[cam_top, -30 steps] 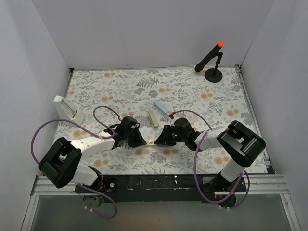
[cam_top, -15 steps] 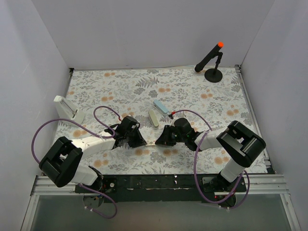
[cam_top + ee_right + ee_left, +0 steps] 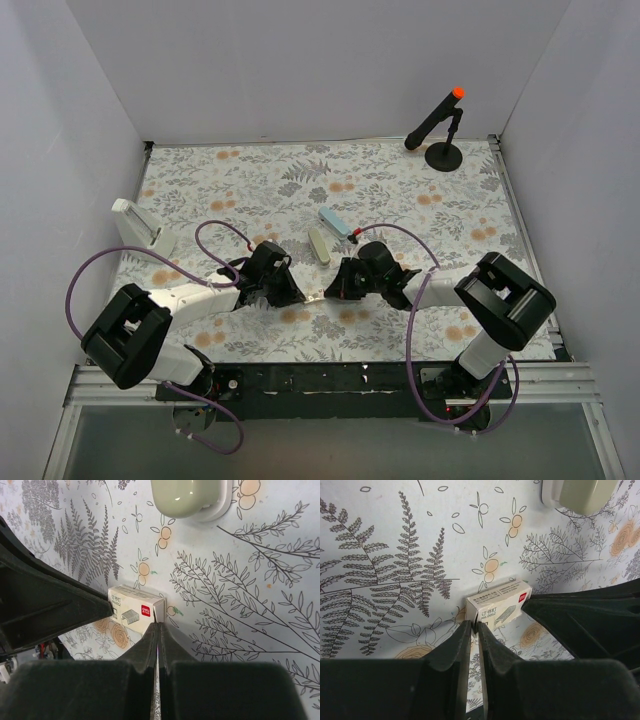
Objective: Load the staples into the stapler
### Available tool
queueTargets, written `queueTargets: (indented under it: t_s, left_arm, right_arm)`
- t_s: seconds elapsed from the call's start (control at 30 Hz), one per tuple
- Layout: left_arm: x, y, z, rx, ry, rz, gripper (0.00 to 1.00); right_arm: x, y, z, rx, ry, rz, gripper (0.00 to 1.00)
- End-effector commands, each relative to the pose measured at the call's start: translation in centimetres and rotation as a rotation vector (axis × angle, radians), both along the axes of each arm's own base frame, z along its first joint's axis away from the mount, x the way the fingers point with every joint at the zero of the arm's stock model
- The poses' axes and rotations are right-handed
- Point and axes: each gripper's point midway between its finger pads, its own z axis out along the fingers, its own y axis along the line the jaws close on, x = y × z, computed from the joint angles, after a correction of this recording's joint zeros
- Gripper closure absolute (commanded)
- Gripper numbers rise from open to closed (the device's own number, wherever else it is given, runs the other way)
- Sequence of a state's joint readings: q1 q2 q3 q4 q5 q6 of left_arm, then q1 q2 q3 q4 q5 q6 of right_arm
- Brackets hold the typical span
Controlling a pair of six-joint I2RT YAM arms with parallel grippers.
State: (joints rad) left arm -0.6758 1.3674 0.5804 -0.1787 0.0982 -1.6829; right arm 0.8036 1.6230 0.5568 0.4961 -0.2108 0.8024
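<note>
The small beige staple box (image 3: 497,605) lies on the floral mat between my two grippers; it also shows in the right wrist view (image 3: 135,609) and as a pale sliver in the top view (image 3: 315,297). My left gripper (image 3: 474,626) is shut on the flap at one end of the box. My right gripper (image 3: 158,626) is shut on the flap at the other end. The staple rows and their tray are hidden. A pale green stapler (image 3: 319,245) lies just beyond the box, also in the wrist views (image 3: 582,495) (image 3: 190,497).
A light blue oblong object (image 3: 334,221) lies beside the green stapler. A white opened device (image 3: 140,227) lies at the left edge of the mat. A black stand with an orange tip (image 3: 440,120) is at the far right. White walls surround the mat.
The right arm has shifted slightly; both grippers stay at the box between them.
</note>
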Motion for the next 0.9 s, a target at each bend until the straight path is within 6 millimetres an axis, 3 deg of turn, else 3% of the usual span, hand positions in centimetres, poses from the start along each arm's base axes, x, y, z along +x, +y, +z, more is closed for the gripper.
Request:
queueTargets:
  t_s: [0.0, 0.37, 0.63, 0.87]
  left_arm:
    - [-0.2, 0.3, -0.1, 0.008, 0.006, 0.0, 0.87]
    - [-0.6, -0.2, 1.3, -0.059, -0.002, 0.007, 0.71]
    - [-0.4, -0.7, 2.1, -0.099, -0.012, 0.014, 0.7]
    - [-0.6, -1.0, 1.5, -0.125, 0.017, 0.035, 0.72]
  right_arm:
    - [0.6, -0.3, 0.3, -0.096, -0.058, -0.003, 0.99]
    - [0.5, -0.8, 0.7, -0.271, -0.091, -0.023, 0.99]
    - [0.4, -0.8, 0.9, -0.318, -0.1, -0.017, 0.99]
    - [0.4, -0.5, 1.6, -0.315, -0.112, -0.017, 0.99]
